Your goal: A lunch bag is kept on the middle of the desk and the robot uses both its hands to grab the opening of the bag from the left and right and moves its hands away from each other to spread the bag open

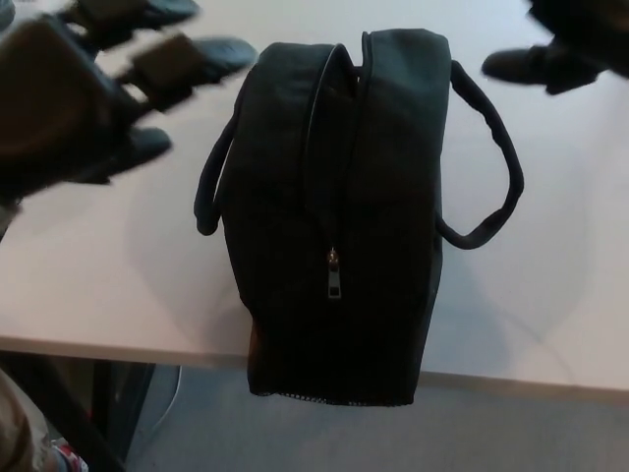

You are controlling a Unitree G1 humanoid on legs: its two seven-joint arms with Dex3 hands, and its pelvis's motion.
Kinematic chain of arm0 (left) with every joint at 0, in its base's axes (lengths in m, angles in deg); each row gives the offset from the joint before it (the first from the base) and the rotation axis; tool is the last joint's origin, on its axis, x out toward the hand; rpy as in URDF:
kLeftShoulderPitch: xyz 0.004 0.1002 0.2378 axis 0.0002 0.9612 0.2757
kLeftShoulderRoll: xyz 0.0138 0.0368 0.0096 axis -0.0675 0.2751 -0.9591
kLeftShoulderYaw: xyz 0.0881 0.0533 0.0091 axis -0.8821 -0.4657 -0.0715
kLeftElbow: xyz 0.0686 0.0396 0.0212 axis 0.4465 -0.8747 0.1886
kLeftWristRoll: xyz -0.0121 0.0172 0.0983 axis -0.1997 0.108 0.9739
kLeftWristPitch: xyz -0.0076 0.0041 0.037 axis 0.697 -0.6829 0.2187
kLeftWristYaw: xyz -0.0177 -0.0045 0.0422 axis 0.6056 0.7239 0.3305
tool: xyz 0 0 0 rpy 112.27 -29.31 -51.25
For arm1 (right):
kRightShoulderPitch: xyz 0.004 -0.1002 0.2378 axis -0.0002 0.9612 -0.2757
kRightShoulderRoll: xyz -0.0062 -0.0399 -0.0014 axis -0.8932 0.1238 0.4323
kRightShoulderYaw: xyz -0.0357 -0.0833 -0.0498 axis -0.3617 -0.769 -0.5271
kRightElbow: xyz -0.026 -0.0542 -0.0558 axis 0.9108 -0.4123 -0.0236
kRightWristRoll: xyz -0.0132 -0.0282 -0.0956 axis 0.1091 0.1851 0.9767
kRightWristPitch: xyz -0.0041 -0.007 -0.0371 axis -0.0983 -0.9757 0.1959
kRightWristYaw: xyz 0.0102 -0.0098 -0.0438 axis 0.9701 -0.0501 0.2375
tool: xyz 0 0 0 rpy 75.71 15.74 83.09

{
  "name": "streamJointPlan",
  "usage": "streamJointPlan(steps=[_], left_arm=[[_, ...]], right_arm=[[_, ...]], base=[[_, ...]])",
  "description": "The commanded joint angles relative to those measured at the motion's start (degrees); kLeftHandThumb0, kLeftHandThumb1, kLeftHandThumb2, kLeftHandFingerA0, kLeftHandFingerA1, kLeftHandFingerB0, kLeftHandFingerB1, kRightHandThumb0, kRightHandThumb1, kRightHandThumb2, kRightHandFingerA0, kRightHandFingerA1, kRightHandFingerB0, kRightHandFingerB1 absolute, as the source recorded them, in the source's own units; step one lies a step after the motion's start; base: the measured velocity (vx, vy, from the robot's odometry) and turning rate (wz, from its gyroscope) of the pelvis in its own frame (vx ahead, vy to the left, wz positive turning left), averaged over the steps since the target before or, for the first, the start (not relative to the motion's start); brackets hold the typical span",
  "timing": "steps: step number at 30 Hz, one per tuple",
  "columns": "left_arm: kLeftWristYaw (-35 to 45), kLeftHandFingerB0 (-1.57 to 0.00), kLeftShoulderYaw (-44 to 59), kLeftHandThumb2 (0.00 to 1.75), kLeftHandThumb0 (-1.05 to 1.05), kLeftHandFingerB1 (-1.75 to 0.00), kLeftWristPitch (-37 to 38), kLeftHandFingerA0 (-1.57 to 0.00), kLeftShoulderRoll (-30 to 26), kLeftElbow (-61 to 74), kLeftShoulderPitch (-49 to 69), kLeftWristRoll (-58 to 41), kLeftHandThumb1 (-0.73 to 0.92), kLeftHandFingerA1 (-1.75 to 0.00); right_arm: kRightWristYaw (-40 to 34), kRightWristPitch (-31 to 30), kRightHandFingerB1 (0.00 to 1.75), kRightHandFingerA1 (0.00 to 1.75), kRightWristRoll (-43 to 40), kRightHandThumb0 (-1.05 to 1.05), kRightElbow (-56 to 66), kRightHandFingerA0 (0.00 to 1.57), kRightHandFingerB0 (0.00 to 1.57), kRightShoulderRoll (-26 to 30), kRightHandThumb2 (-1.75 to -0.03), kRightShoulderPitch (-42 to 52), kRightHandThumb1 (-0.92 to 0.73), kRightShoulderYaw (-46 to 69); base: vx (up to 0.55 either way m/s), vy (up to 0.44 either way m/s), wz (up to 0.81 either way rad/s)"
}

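Observation:
A black lunch bag (339, 211) stands on the white desk (118, 275), its near end over the front edge. Its zipper runs down the middle, with the pull (334, 275) low and the far part of the opening slightly parted. A handle loops out on each side. My left hand (93, 93) hovers left of the bag's far end, blurred, fingers apart and holding nothing. My right hand (565, 44) shows at the top right corner, beyond the right handle (496, 167), with one finger pointing toward the bag; the rest is cut off by the frame.
The desk's front edge (511, 379) runs across the lower frame with grey floor below. A dark desk leg (54, 413) stands at bottom left.

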Motion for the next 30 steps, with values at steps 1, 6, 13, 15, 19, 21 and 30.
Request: streamJointPlan(steps=[1,6,13,15,19,21,30], left_arm=[[-18.16,-0.25,-16.22,0.57,-0.20,-0.36,10.33,-0.25,-1.60,4.66,-6.05,26.86,0.46,-0.44],[-22.43,-0.21,-20.20,0.54,-0.21,-0.33,7.87,-0.20,-1.91,3.91,-7.54,29.55,0.49,-0.44],[-23.50,-0.23,-22.64,0.54,-0.19,-0.33,6.98,-0.26,-1.83,3.86,-8.36,28.93,0.47,-0.44],[-24.26,-0.33,-23.56,0.54,-0.18,-0.33,7.05,-0.32,-1.25,3.16,-8.29,28.52,0.47,-0.43],[-35.54,-1.02,-25.86,0.54,-0.23,-0.66,3.54,-0.93,-0.18,2.66,-7.41,31.32,0.45,-1.06],[-34.40,-1.07,-24.57,0.89,-0.30,-1.09,3.39,-1.26,-0.52,3.59,-5.26,29.18,0.47,-1.54],[-31.07,-1.01,-21.67,1.37,-0.37,-1.52,4.34,-1.14,-2.80,-0.33,1.40,22.82,0.21,-1.72]], right_arm=[[6.08,14.72,0.32,0.40,19.67,-0.44,0.57,0.34,0.37,1.91,-0.56,-4.52,-0.49,-18.07],[5.66,16.08,0.19,0.42,18.23,-0.37,2.17,0.34,0.00,2.62,-0.56,-2.72,-0.56,-19.90],[7.39,16.48,0.35,0.48,17.47,-0.36,5.18,0.37,0.48,3.17,-0.59,-1.93,-0.59,-21.78],[6.87,16.40,0.34,0.49,18.01,-0.37,5.14,0.43,0.33,3.32,-0.58,-1.87,-0.59,-22.48],[2.85,15.59,0.51,1.19,18.20,-0.30,4.24,0.76,0.52,2.93,-0.58,-0.26,-0.57,-22.61],[-1.34,15.35,0.82,1.70,19.68,-0.34,3.63,0.96,0.96,2.64,-0.59,0.00,-0.53,-22.91],[-1.39,14.32,1.22,1.75,18.22,-0.42,4.07,0.88,0.88,3.52,-0.58,0.57,-0.55,-20.80]], base=[[0.00,0.000,0.00],[0.00,0.000,0.00],[0.00,0.000,0.00],[0.00,0.000,0.00],[0.00,0.000,0.00],[0.00,0.000,0.00],[0.00,0.000,0.00]])
